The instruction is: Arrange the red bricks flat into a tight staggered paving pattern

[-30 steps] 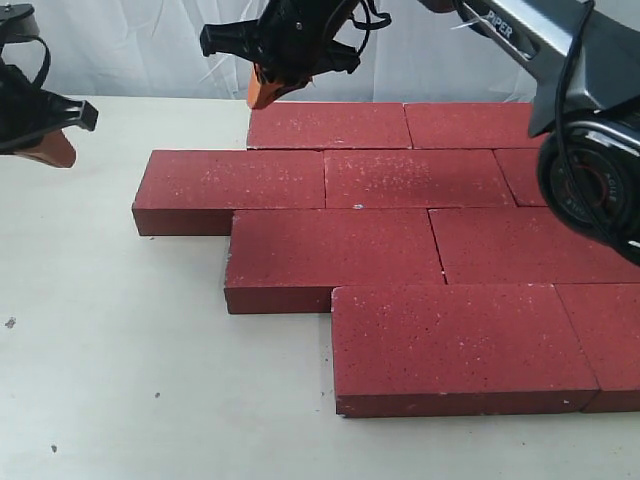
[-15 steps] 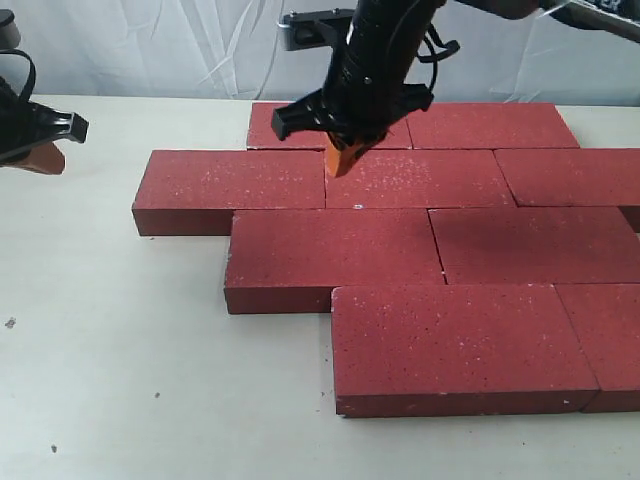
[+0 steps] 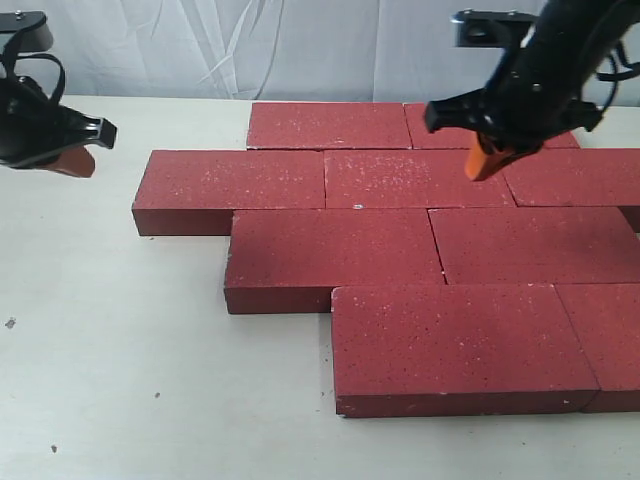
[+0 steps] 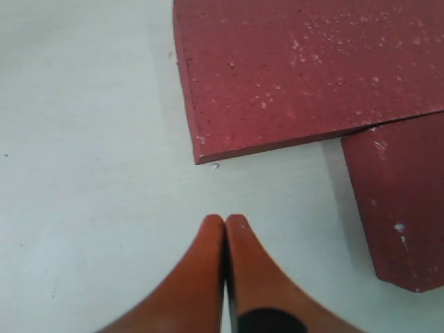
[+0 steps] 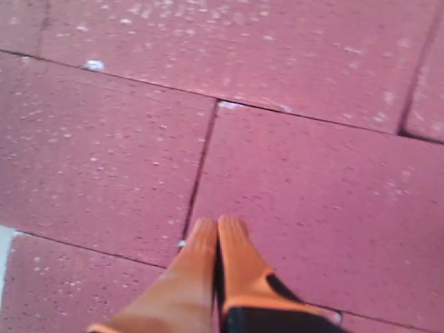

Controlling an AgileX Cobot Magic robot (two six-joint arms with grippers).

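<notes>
**Left claw [image 4: 224, 222] and right claw [image 5: 217, 226], both pressed together and empty; nine red bricks [image 3: 335, 255] flat on table [image 3: 120, 380]**

1. Table: pale, bare along the near edge and down the whole left side. A few dark specks [image 3: 10, 322] lie on it.
2. Front row [image 3: 460, 345]: two bricks end to end, the right one cut off by the picture's edge. This row sits furthest right of all.
3. Second row [image 3: 535, 245]: two bricks, touching the front row and stepped left of it by part of a brick.
4. Third row [image 3: 235, 185]: three bricks end to end, stepped left again. Its left brick reaches furthest out over the table. A small white chip [image 3: 357, 206] shows on the seam with the second row.
5. Left claw: level with the third row, well apart from it to the left, hanging over bare table. Orange tips meet with nothing between them. In the wrist view a brick corner lies near, ahead of the tips.
6. Right claw: over the right part of the third row. Orange tips are together and point down at a joint between bricks. They do not touch the surface.
7. Back row [image 3: 328, 125]: two bricks, stepped right of the third row. The right one is partly hidden behind the right claw.
8. Joints: tight throughout, with end seams offset from row to row.
9. White cloth [image 3: 250, 50]: hangs behind the table.
</notes>
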